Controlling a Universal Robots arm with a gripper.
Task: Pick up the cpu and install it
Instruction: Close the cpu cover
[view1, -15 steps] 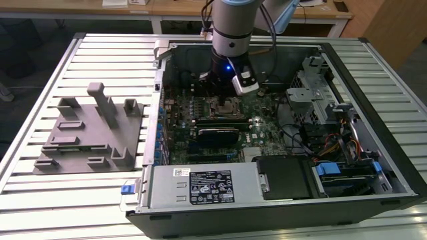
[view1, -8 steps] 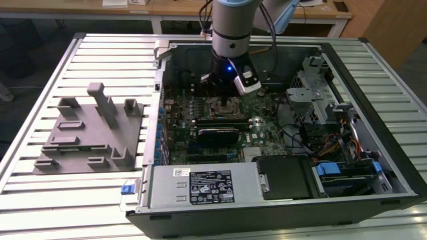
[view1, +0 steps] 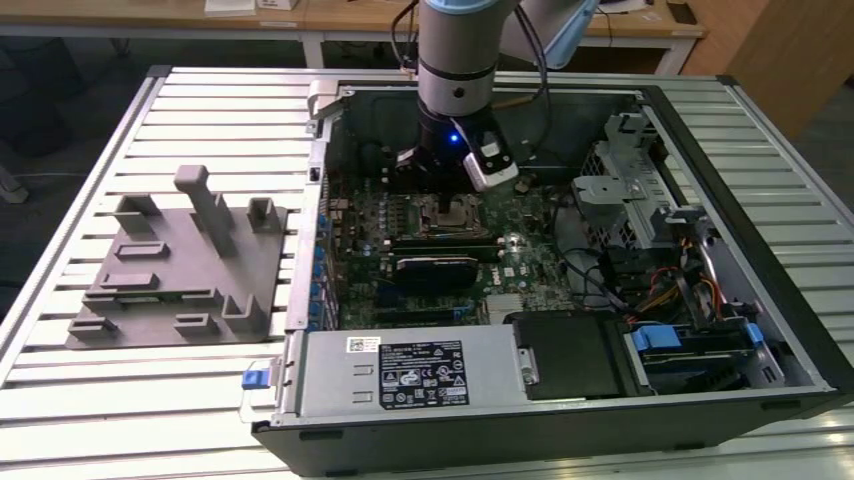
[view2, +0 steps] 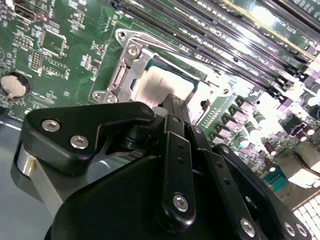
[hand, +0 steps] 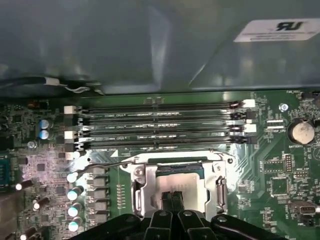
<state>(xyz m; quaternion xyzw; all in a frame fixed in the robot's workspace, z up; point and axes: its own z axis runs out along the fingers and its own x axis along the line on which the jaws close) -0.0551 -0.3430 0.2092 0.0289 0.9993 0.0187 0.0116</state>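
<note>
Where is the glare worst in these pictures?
Second wrist view: glare bleaches the cpu and part of the motherboard. First wrist view: mostly even light, the cpu reads clearly. Exterior view: the case interior is dim.

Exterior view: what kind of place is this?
Probably a robotics lab or workshop: a robot arm reaches into an open computer case lying on a slatted metal table, with wooden desks behind.

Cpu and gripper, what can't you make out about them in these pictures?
First wrist view: the gripper hides part of the cpu.
Second wrist view: glare washes out the cpu's top; gripper contact cannot be judged.
Exterior view: the cpu is too small to pick out.
</note>
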